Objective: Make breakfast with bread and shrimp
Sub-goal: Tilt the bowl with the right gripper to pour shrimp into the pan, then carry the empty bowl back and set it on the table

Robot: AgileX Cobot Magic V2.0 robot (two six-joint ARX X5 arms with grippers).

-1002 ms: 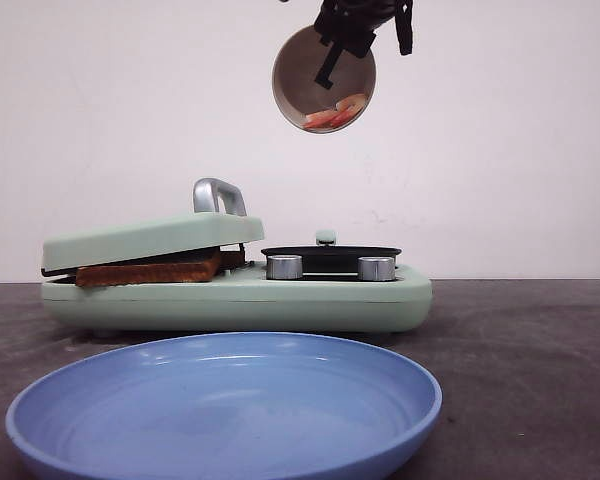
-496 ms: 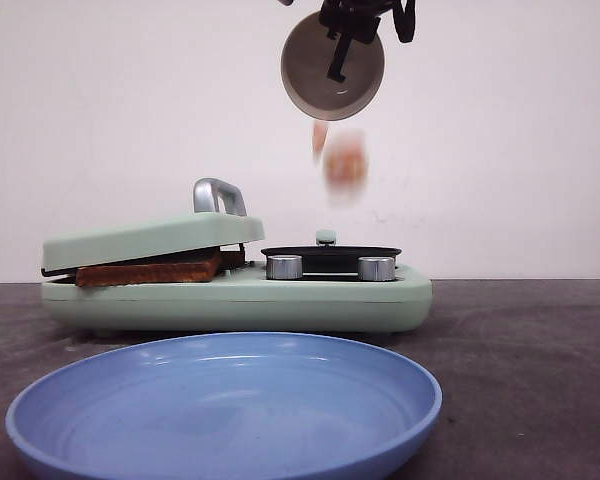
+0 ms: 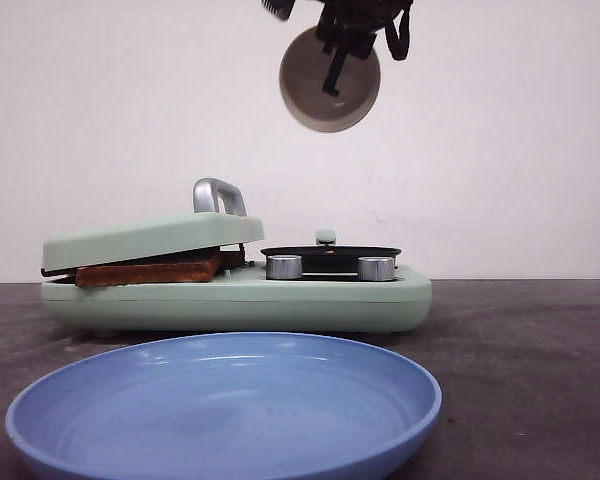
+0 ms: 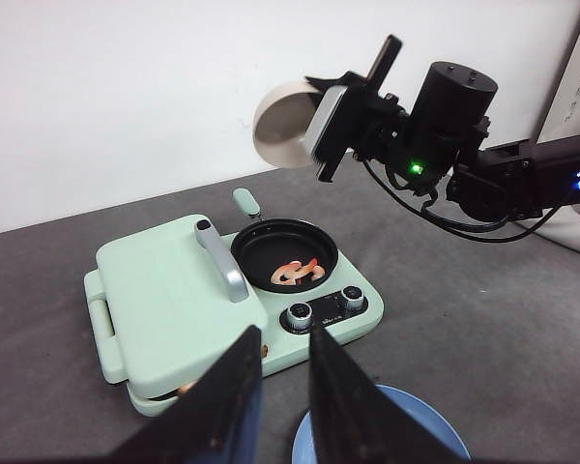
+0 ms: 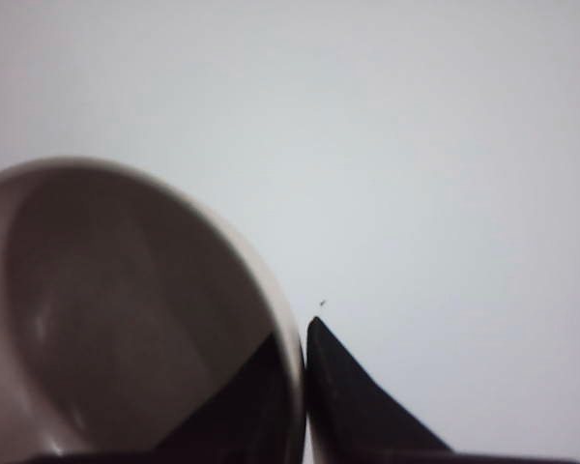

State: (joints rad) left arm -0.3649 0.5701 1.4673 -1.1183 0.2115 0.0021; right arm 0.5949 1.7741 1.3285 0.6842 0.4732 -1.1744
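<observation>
Two knobs (image 4: 326, 308) front the shrimp (image 4: 298, 274) pan (image 4: 261, 253).

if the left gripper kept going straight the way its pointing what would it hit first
Most likely the mint-green cooker: the left gripper points down at its near edge, about between the closed lid and the knobs. Depth is unclear, so it might instead meet the blue plate.

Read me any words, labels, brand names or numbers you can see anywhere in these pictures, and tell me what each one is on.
No readable text in any view.
The control panel of the green breakfast maker, around its two knobs, may carry faint markings: too small and blurred to read.
The bowl and the blue plate bear none.
</observation>
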